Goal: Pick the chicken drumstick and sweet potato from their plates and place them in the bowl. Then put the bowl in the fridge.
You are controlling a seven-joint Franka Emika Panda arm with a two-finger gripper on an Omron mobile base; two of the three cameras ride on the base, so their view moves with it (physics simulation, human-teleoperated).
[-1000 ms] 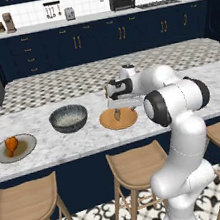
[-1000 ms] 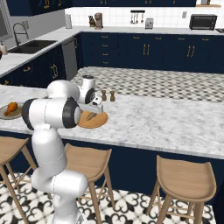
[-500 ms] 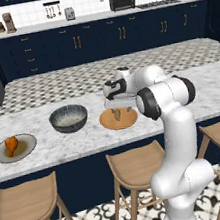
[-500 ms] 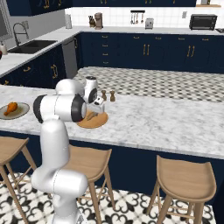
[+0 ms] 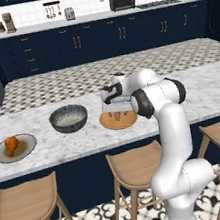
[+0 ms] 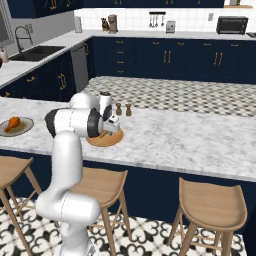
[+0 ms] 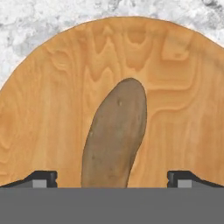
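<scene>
- The sweet potato [image 7: 114, 135] is seen lying on the wooden plate [image 7: 52, 109], not yet lifted; it sits between the two finger tips in the hand view.
- The gripper [image 5: 112, 104] is held wide apart just above that plate, with nothing grasped.
- The bowl [image 5: 69, 118] stands on the counter [image 5: 204, 86] beside the wooden plate and appears unfilled.
- The chicken drumstick [image 5: 11, 145] lies on the grey-green plate [image 5: 27, 147], beyond the bowl from the wooden plate.
- By this judgement, nothing is done: both foods and the fridge step remain.
</scene>
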